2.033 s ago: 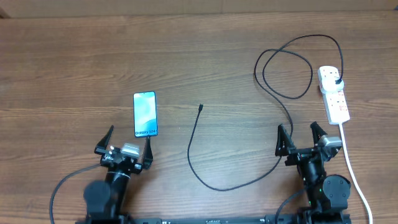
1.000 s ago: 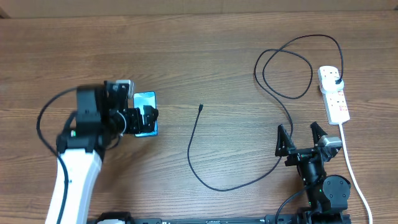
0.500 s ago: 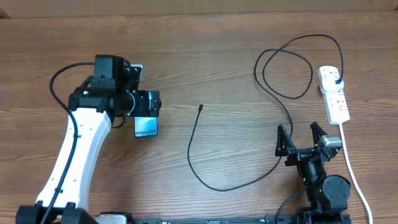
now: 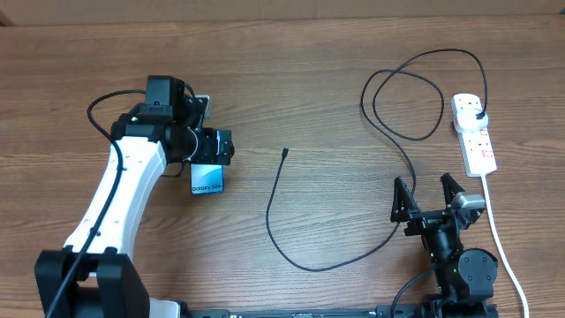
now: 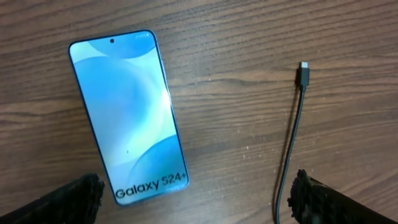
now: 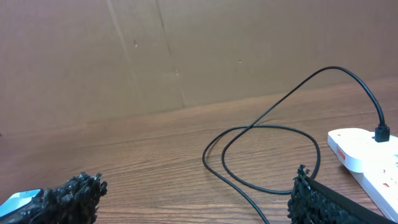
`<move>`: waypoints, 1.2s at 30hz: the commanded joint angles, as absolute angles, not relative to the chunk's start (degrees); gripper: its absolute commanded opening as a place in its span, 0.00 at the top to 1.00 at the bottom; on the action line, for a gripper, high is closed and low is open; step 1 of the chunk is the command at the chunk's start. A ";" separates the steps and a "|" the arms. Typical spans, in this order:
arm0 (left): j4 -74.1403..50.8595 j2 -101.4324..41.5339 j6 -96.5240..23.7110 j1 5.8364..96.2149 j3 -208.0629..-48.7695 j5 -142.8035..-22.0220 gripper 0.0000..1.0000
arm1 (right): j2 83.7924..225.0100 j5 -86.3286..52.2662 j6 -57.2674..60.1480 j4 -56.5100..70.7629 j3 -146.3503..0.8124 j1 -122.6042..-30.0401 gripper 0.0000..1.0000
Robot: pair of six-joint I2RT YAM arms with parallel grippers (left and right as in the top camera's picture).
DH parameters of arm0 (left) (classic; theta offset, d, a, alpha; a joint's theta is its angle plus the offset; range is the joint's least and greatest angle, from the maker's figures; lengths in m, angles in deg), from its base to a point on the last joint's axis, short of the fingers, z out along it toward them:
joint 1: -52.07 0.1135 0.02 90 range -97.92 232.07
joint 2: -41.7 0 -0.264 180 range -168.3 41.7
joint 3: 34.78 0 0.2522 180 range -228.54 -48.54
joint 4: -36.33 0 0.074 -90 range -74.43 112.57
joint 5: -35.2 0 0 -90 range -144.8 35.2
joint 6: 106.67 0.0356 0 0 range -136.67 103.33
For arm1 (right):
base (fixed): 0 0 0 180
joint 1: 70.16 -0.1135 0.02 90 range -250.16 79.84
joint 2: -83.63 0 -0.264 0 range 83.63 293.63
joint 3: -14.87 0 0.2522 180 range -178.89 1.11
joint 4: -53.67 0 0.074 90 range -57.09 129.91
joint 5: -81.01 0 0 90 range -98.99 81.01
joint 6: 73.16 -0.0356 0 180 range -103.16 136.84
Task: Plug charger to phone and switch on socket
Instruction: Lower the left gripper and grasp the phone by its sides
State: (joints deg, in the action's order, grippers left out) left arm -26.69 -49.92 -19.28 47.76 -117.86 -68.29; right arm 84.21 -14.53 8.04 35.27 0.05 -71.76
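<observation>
Your left gripper (image 4: 210, 146), spread and empty, hangs over the phone (image 4: 207, 181).
Phone runs far-to-near edge; charger tip (image 4: 284, 153) lies to the right of the phone.

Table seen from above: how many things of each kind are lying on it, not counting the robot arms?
phone: 1
black charger cable: 1
white power strip: 1
Total: 3
</observation>
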 commanded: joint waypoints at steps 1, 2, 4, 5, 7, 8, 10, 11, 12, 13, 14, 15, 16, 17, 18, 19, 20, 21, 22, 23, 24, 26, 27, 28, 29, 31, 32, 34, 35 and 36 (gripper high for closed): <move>-25.33 -52.12 -19.76 47.50 -118.86 -69.19 0.00 | 83.81 -14.16 7.93 35.51 0.66 -72.18 0.00; -24.53 -53.54 -21.12 47.45 -118.86 -68.66 0.00 | 83.81 -14.16 7.91 35.53 0.66 -72.18 0.00; -24.02 -54.99 -22.36 47.23 -118.86 -66.94 0.01 | 83.81 -14.16 7.93 35.53 0.66 -72.18 0.00; -23.91 -55.66 -22.91 47.10 -118.86 -66.00 0.02 | 83.81 -14.16 7.93 35.51 0.66 -72.18 0.00; -23.89 -56.67 -23.46 46.67 -118.86 -64.29 0.03 | 83.81 -14.16 7.93 35.53 0.66 -72.18 0.00; -23.89 -57.15 -23.72 46.29 -118.86 -63.48 0.03 | 83.81 -14.16 7.91 35.53 0.66 -72.18 0.00; -23.89 -57.94 -25.01 45.29 -118.86 -60.60 0.03 | 83.81 -14.16 7.91 35.51 0.66 -72.18 0.00; -23.89 -58.20 -26.14 44.87 -118.86 -58.59 0.03 | 83.81 -14.16 7.93 35.51 0.66 -72.18 0.00; -23.85 -58.53 -27.57 44.46 -118.86 -56.56 0.02 | 83.81 -14.16 7.93 35.51 0.66 -72.18 0.00; -23.72 -58.90 -28.79 44.13 -118.86 -54.94 0.02 | 83.81 -14.16 7.91 35.53 0.66 -72.18 0.00; -23.52 -59.25 -29.90 43.98 -118.86 -53.96 0.01 | 83.81 -14.16 7.93 35.53 0.66 -72.18 0.00; -23.28 -59.69 -30.87 44.00 -118.86 -53.45 0.00 | 83.81 -14.16 7.93 35.53 0.66 -72.18 0.00; -23.06 -60.12 -31.85 44.02 -118.86 -53.21 0.00 | 83.81 -14.16 7.91 35.53 0.66 -72.18 0.00; -22.75 -60.63 -32.61 44.24 -118.86 -53.12 0.00 | 83.81 -14.16 7.91 35.53 0.66 -72.18 0.00; -22.36 -61.32 -33.25 44.44 -118.86 -53.12 0.00 | 83.81 -14.16 7.91 35.53 0.66 -72.18 0.00; -22.08 -61.96 -33.55 44.63 -118.86 -53.12 0.00 | 83.81 -14.16 7.93 35.53 0.66 -72.18 0.00; -21.73 -62.64 -33.64 44.92 -118.89 -53.30 0.00 | 83.81 -14.16 7.91 35.53 0.66 -72.18 0.00; -21.51 -63.18 -33.64 45.11 -118.89 -53.34 0.00 | 83.81 -14.16 7.91 35.53 0.66 -72.18 0.00; -21.38 -63.84 -33.64 45.38 -118.89 -53.32 0.00 | 83.81 -14.16 7.91 35.53 0.66 -72.18 0.00; -21.31 -64.23 -33.62 45.55 -118.89 -53.32 0.00 | 83.81 -14.16 7.93 35.53 0.66 -72.18 0.00; -21.16 -64.73 -33.60 45.77 -118.89 -53.34 0.00 | 83.81 -14.16 7.93 35.53 0.66 -72.18 0.00; -20.96 -65.37 -33.34 46.18 -118.89 -53.36 0.00 | 83.81 -14.16 7.91 35.53 0.66 -72.18 0.00; -20.85 -65.48 -32.81 46.16 -118.89 -53.47 0.00 | 83.81 -14.16 7.93 35.53 0.66 -72.18 0.00; -20.66 -65.61 -31.76 46.16 -118.89 -54.11 0.00 | 83.81 -14.16 7.91 35.53 0.66 -72.18 0.00; -20.57 -65.67 -30.30 46.16 -118.89 -54.81 0.00 | 83.81 -14.16 7.93 35.53 0.66 -72.18 0.00; -20.63 -65.72 -29.47 46.18 -118.89 -54.81 0.00 | 83.81 -14.16 7.91 35.53 0.66 -72.18 0.00; -20.61 -65.76 -28.96 46.18 -118.89 -54.79 0.00 | 83.81 -14.16 7.93 35.53 0.66 -72.18 0.00; -20.55 -65.83 -28.40 46.18 -118.89 -54.79 0.00 | 83.81 -14.16 7.91 35.53 0.66 -72.18 0.00; -20.53 -65.85 -28.40 46.16 -118.89 -54.79 0.00 | 83.81 -14.16 7.93 35.53 0.66 -72.18 0.00; -20.53 -65.87 -28.35 46.16 -118.89 -54.79 0.00 | 83.81 -14.16 7.91 35.53 0.66 -72.18 0.00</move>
State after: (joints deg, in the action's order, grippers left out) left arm -20.83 -64.87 -30.14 46.08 -117.90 -54.55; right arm 84.21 -14.53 8.04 35.25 0.05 -71.76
